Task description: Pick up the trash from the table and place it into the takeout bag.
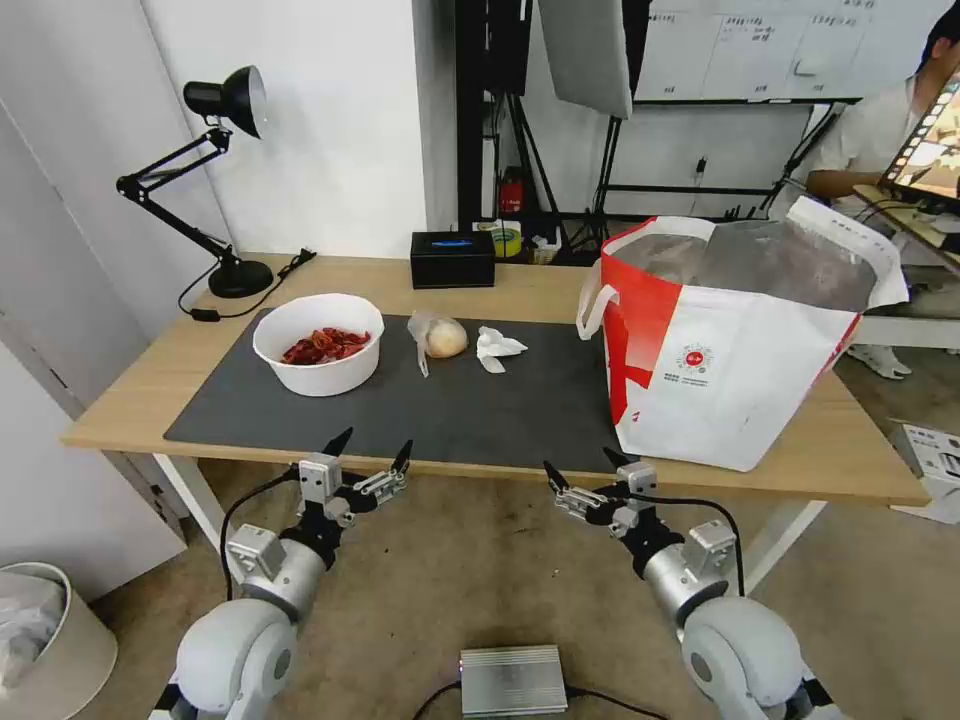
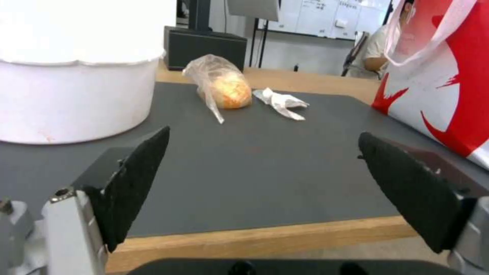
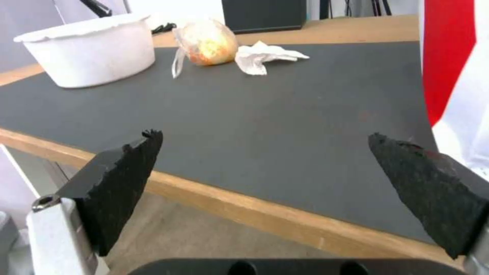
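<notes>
Behind bun bag (image 1: 440, 338), black box (image 1: 452, 259).

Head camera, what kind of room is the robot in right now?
Probably an office or lab workspace set up for recording: a desk-style table with a black desk lamp, whiteboards on the back wall, and a light stand behind the table.

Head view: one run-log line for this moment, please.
left gripper: open, near table edge | right gripper: open, same | bowl, bun bag, tissue: on mat | takeout bag: upright, open
</notes>
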You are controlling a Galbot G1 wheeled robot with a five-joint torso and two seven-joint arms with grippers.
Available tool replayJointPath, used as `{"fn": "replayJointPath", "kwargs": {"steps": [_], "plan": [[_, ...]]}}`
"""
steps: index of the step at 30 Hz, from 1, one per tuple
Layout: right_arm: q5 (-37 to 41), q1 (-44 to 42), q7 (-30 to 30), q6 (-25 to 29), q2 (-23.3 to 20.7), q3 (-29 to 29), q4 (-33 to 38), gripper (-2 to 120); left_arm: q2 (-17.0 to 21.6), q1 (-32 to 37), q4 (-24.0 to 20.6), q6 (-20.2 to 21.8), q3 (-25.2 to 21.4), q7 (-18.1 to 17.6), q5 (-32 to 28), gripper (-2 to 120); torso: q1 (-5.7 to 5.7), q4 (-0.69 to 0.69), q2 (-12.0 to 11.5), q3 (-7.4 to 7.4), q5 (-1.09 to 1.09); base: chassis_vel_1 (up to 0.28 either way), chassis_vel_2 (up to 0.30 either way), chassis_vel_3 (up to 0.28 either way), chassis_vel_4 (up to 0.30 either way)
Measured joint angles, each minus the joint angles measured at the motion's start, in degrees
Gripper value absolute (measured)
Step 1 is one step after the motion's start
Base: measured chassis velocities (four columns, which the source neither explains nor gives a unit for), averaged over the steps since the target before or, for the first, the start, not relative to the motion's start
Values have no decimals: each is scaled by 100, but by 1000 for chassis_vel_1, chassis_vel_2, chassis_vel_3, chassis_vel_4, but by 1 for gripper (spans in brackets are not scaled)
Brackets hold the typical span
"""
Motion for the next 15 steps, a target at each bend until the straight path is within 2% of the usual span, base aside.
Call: {"fn": "replayJointPath", "kwargs": {"steps": [15], "plan": [[310,794,-235,-93,-80,-237,-329,100,-11,35,-21,-6,-14,-8,20,100,0,0,0,0,0,0,0,0,0]]}}
